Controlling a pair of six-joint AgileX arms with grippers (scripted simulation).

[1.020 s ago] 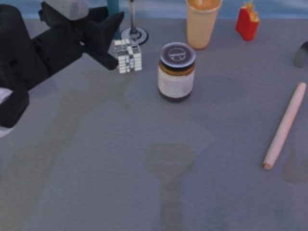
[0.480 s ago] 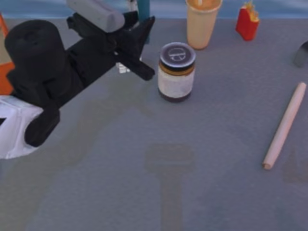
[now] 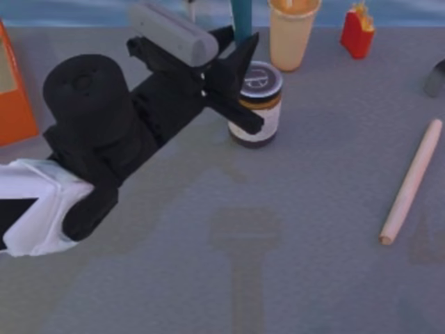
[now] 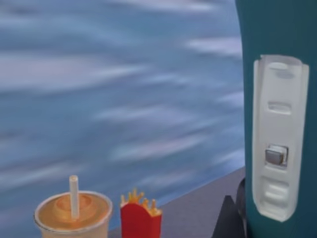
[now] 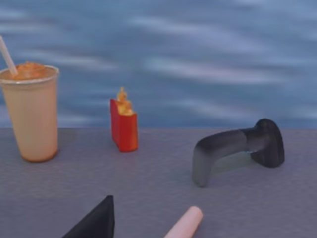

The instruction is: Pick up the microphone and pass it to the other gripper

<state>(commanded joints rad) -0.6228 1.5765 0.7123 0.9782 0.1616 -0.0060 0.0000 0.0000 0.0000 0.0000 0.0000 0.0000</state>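
The microphone (image 3: 242, 17) stands upright in my left gripper (image 3: 245, 73). From above only its teal handle shows, running off the far edge, and the mesh head is out of view. Up close, the teal handle with its white switch strip (image 4: 278, 135) fills one side of the left wrist view, beside a dark fingertip (image 4: 229, 222). The left gripper is shut on the handle, above the far middle of the table and over the jar. My right gripper is outside the top view. A single fingertip (image 5: 98, 221) of it shows low over the table, with nothing held.
A dark-lidded jar (image 3: 259, 118) sits partly under the left fingers. A drink cup (image 3: 292, 35) and a red fries box (image 3: 357, 31) stand at the far edge. A pink rod (image 3: 410, 182) lies right. A dark curved handle (image 3: 437, 78) is at the right edge, an orange box (image 3: 14, 90) far left.
My left arm has swung to the right with the microphone, from over the chequered cube to over the jar. It now hides the cube and the round stand.
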